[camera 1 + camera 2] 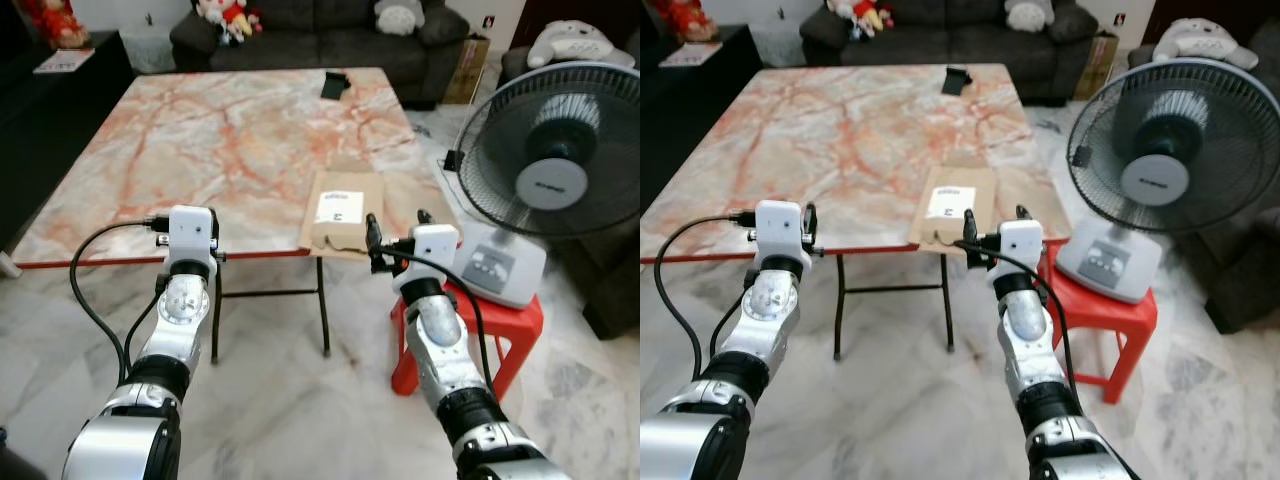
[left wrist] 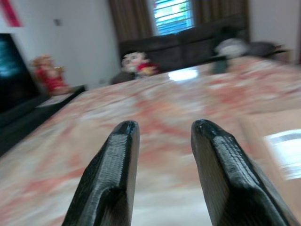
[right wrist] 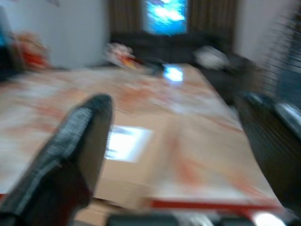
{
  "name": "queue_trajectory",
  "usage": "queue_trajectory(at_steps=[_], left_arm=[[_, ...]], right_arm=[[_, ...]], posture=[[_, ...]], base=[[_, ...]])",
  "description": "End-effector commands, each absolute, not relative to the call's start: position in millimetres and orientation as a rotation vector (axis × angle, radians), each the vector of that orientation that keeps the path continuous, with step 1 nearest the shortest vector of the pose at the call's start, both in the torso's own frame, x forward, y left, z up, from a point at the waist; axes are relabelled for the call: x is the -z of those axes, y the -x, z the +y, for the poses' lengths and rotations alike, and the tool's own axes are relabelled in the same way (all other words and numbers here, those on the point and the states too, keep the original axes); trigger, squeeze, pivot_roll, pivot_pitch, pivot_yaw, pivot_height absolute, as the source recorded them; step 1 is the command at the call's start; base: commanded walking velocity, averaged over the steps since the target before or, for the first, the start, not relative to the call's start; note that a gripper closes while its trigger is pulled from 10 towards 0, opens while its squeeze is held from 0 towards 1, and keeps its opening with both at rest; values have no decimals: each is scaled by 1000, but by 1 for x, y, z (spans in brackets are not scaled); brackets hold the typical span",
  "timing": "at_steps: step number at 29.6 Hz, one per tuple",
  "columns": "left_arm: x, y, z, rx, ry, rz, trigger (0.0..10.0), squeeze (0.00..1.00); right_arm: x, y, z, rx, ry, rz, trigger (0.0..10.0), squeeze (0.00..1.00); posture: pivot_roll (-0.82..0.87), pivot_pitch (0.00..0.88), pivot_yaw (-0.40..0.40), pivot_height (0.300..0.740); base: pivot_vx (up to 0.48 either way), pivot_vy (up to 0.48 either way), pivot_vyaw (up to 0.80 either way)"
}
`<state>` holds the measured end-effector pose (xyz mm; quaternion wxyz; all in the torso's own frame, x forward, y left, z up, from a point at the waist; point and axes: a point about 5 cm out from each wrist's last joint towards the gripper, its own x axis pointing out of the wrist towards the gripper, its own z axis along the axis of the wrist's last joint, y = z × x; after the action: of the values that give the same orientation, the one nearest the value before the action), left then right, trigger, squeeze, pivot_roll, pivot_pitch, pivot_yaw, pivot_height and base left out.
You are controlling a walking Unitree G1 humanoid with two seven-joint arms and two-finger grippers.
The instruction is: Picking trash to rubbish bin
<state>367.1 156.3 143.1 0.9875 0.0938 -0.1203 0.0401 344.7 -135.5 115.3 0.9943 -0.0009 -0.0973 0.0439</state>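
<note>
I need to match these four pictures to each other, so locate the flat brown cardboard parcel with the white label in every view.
Left eye view: flat brown cardboard parcel at the table's near edge, just past the right pincer.
Right eye view: same near edge, centre.
Left wrist view: far right edge, blurred.
Right wrist view: centre, between the fingers.
Shared landmark: the pink-veined marble table.

Table: glossy marble-look top in pink and orange, reflecting window light. Parcel, ahead of the right gripper's spread jaws: matt brown paper or card, smooth white label. Gripper fingers: matt black, ribbed pads. Stool: smooth red plastic. Floor: polished pale marble.
</note>
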Motion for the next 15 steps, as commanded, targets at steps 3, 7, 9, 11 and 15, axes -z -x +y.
queue_trajectory(at_steps=[3,7,9,11,15], left_arm=[[-149,-369,166,-97,-219,-252,10000,0],[-149,-369,166,-97,-222,-255,10000,0],[-150,-369,166,-97,-223,-257,10000,0],[-151,-369,166,-98,-224,-258,10000,0],[-152,-370,166,-99,-226,-262,10000,0]], right_arm=[[-125,-348,-128,-98,-22,-225,10000,0],[-124,-348,-128,-95,-34,-223,10000,0],[-125,-348,-128,-96,-39,-227,10000,0],[-126,-348,-128,-98,-26,-231,10000,0],[-128,-347,-126,-112,2,-244,10000,0]], posture=[[-106,0,-4,740],[-106,0,-4,740],[-104,0,-4,740],[-104,0,-4,740],[-103,1,-5,740]], base=[[365,0,0],[368,0,0],[368,0,0],[368,0,0],[368,0,200]])
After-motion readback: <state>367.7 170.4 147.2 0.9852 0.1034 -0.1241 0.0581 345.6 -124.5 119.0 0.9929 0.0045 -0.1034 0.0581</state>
